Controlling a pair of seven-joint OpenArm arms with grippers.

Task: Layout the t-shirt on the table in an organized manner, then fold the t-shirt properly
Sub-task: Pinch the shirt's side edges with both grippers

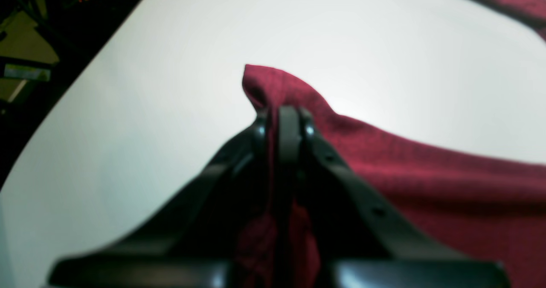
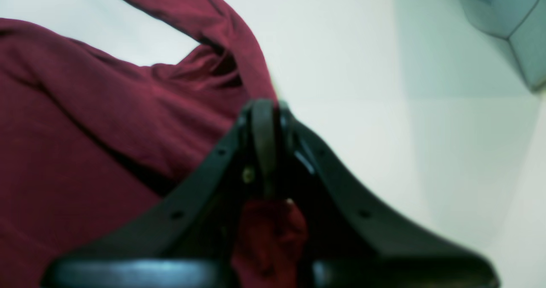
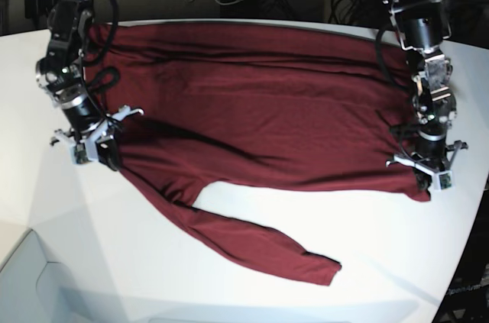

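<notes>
We see the left gripper (image 1: pixel 283 119) with jaws clamped on a corner of the shirt (image 3: pixel 267 109). The right gripper (image 2: pixel 264 113) likewise has its jaws clamped on the cloth at the opposite side. Between them the shirt lies spread across the white bench (image 3: pixel 397 254), one long sleeve (image 3: pixel 252 239) trailing toward the near edge.
</notes>
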